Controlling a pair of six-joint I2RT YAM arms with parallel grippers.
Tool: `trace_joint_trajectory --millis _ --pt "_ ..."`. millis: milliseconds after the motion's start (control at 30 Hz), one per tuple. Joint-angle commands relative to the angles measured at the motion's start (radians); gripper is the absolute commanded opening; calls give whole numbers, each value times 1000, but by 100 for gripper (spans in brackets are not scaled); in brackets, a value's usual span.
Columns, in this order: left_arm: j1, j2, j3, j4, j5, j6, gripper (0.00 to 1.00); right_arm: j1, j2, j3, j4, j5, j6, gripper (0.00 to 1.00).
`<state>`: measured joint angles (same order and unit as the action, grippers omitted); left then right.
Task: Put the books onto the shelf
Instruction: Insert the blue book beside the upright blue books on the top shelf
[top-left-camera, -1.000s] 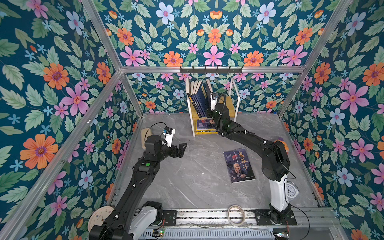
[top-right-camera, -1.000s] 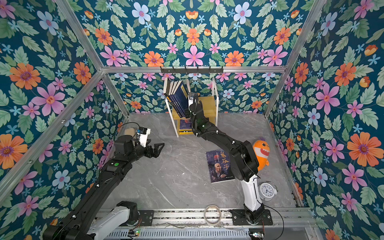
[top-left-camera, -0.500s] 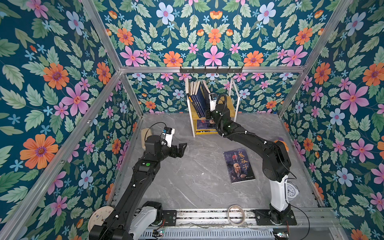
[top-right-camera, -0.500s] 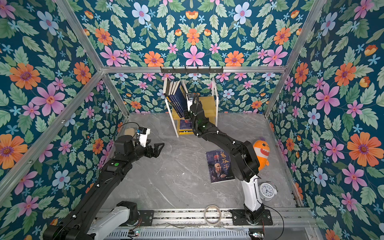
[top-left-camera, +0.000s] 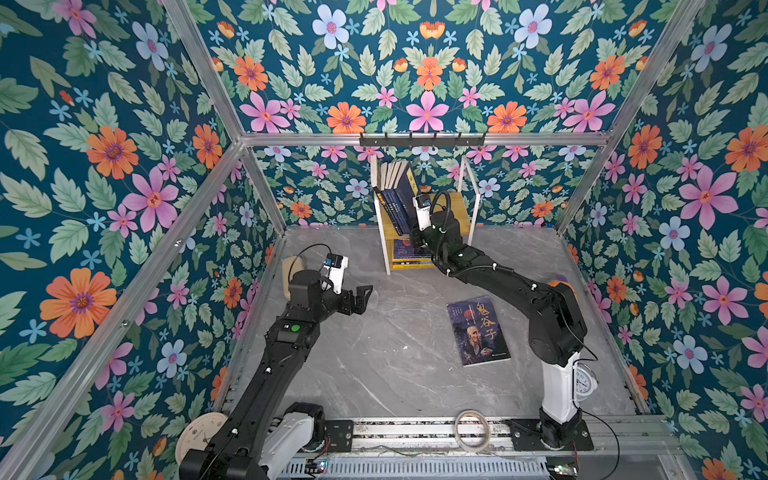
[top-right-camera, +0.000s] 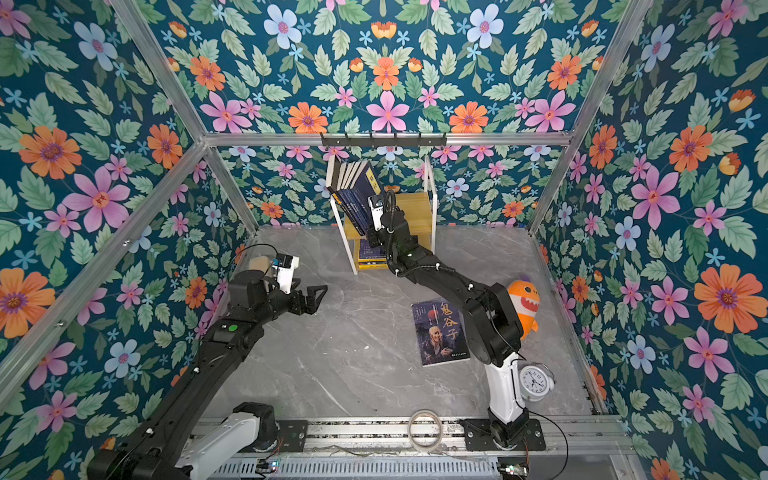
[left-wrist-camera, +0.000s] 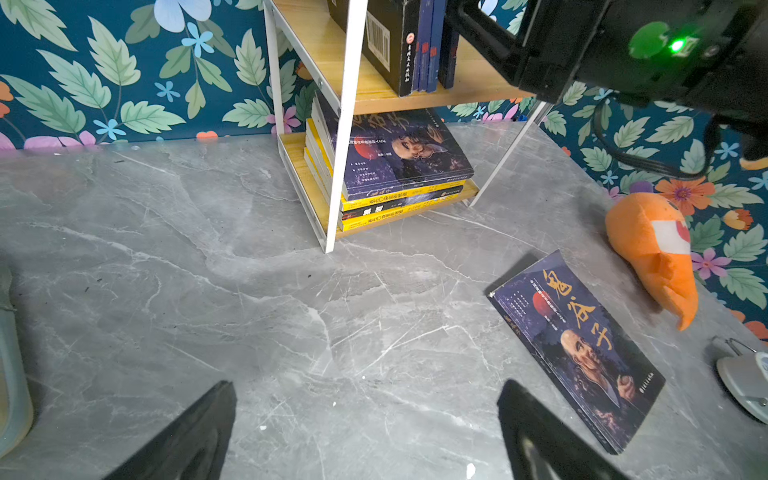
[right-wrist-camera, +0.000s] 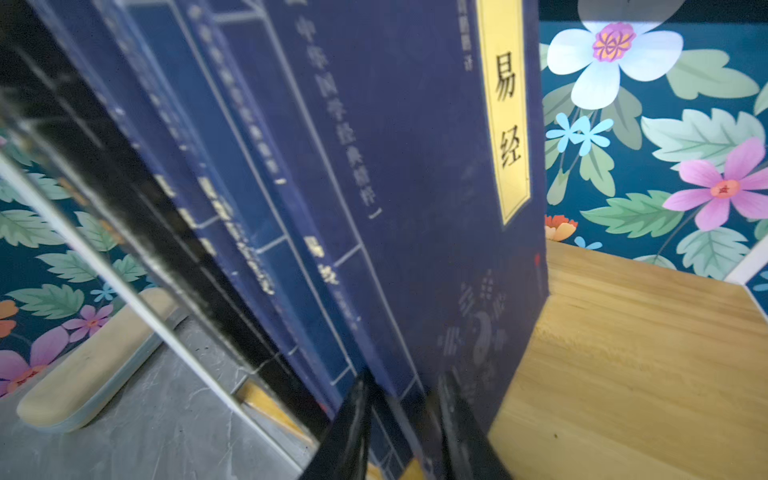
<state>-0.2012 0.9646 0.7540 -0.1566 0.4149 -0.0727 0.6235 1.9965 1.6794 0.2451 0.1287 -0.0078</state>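
Note:
The shelf stands against the back wall. Several navy books lean on its upper board, and a stack of books lies on the lower board. My right gripper reaches into the upper tier. Its fingers stand slightly apart, one on each side of the nearest navy book's lower edge. One dark book with an old man's portrait lies flat on the grey floor. My left gripper hovers wide open and empty over the floor at the left.
An orange plush toy and a white alarm clock sit by the right arm's base. A tape ring lies on the front rail. A beige oblong pad rests at the left wall. A black hook rail hangs above the shelf.
My right gripper's fingers have parted a little around the navy book on the upper tier. The left arm has not moved.

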Motion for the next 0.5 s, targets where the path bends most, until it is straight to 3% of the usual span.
trace_joint_trajectory --millis 0,300,400,467 --pt "5 0 0 12 -3 2 100 0 -30 -21 5 -42 -15 30" --pt "11 8 1 15 -1 -8 100 -3 -198 -223 55 1 -14 30" --pt "17 8 -1 16 14 -16 100 -9 -218 -236 26 82 -14 22" --pt "17 7 -5 19 6 -13 100 -20 -202 -216 -4 140 -20 9"
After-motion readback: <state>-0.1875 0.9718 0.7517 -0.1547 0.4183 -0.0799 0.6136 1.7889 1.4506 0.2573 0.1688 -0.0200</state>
